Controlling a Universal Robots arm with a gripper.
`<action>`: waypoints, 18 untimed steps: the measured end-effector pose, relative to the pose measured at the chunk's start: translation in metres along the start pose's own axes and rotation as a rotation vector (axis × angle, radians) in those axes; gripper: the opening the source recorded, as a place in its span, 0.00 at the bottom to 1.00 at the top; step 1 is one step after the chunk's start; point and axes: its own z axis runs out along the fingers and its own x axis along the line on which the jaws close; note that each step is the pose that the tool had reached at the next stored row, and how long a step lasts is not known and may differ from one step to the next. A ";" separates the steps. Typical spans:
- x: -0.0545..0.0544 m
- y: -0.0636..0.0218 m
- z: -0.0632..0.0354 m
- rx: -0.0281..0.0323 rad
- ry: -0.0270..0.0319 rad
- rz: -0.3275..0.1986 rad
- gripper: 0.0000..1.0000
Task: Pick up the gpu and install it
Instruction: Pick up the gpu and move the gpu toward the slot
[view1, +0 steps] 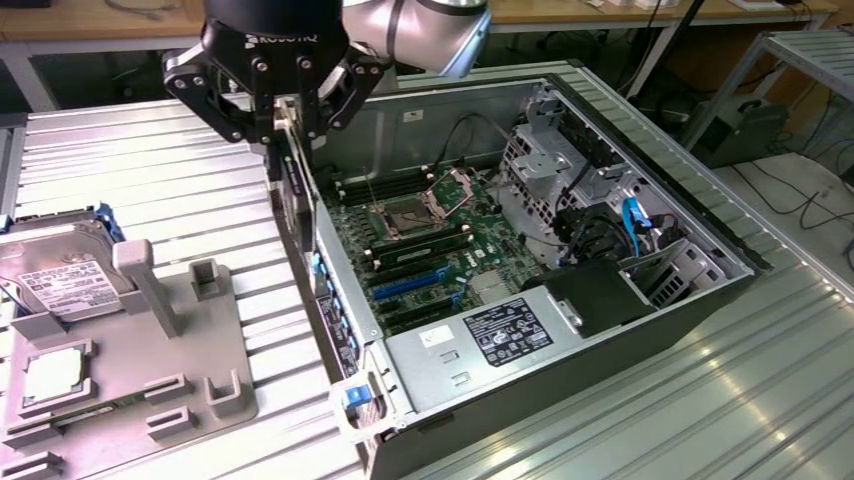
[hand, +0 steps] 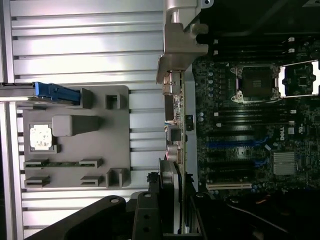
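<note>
to the exterior view's left of the jaws, a grey holder tray (view1: 160, 370) on the bench (view1: 174, 170) keeps the hard drive (view1: 60, 275). the jaws clamp the gpu (view1: 290, 160), which hangs edge-down beneath them, likely so it can meet a slot. to their right, the motherboard (view1: 427, 250) lies in the open case (view1: 674, 205).

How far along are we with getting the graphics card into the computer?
Pickup looks done: the gripper has its jaws shut on the graphics card, clear of the gray holder. In hand: the card hangs upright at the wall of the computer case beside that holder. Left: seating it; the blue slots on the motherboard are bare.
</note>
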 end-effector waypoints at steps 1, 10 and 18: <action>-0.001 0.0000 0.0000 0.0000 0.0000 0.000 0.28; -0.016 0.0006 0.0001 -0.0002 -0.0001 0.000 0.28; -0.026 0.0009 0.0001 -0.0001 -0.0001 -0.001 0.28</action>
